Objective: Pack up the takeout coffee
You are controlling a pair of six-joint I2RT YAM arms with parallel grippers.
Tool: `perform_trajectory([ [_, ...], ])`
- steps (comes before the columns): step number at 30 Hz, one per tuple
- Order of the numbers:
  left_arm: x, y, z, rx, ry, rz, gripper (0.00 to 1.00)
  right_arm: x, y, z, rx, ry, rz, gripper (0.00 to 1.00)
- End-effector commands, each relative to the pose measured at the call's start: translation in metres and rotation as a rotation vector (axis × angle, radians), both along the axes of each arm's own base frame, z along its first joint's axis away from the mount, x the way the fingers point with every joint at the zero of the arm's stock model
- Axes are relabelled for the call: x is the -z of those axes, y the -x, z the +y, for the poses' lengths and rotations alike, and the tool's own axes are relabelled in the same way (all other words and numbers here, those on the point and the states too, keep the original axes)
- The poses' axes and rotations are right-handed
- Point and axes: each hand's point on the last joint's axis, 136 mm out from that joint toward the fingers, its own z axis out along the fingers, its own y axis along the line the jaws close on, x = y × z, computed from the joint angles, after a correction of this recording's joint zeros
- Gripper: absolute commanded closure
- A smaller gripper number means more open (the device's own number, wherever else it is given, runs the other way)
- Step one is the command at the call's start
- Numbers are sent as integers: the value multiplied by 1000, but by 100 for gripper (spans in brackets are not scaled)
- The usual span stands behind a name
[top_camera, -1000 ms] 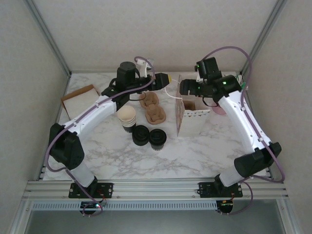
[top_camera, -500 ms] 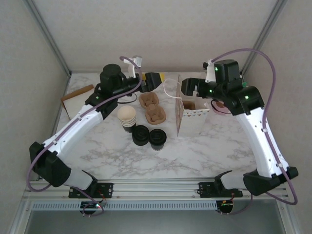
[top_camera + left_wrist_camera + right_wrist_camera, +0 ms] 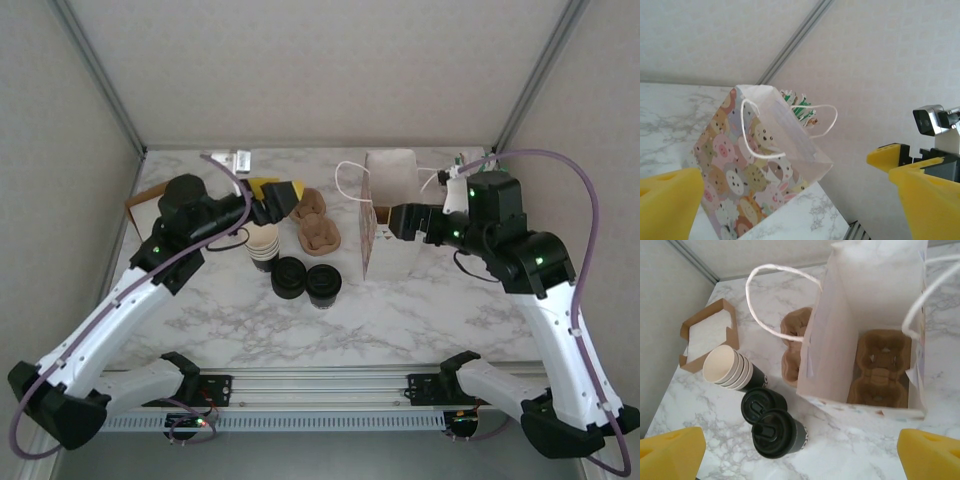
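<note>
Marble tabletop below, the right gripper (image 3: 400, 222) and left gripper (image 3: 278, 192) hang wide open, empty. Nearby, the lidded coffee (image 3: 776, 434) stands beside the bag (image 3: 840, 315). Grip its wall under the lid, keep it upright, and seat it in the tray (image 3: 879, 367) inside.

A table (image 3: 400, 310) with a white, grey-veined marble top stands inside an enclosure of pale, finely textured walls (image 3: 320, 70). Slanting aluminium posts (image 3: 100, 75) mark the back corners, and ribbed aluminium rails (image 3: 320, 385) run along the near edge. The light is soft and even.
</note>
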Motion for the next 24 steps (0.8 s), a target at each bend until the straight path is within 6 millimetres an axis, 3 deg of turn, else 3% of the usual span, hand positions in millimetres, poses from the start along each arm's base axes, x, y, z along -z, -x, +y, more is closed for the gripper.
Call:
perform_trajectory([
  [1,11,7,12,-42,0,30,0,6,17,-4,5,-28,28,1],
  [11,38,31,29,-68,22,72,0,33,46,-16,18,-40,84,1],
  [16,54,28,33,-98,-1,123,0,50,53,-17,12,-31,127,1],
  [24,55,23,38,-134,-66,141,0,68,56,-2,-64,-42,210,1],
])
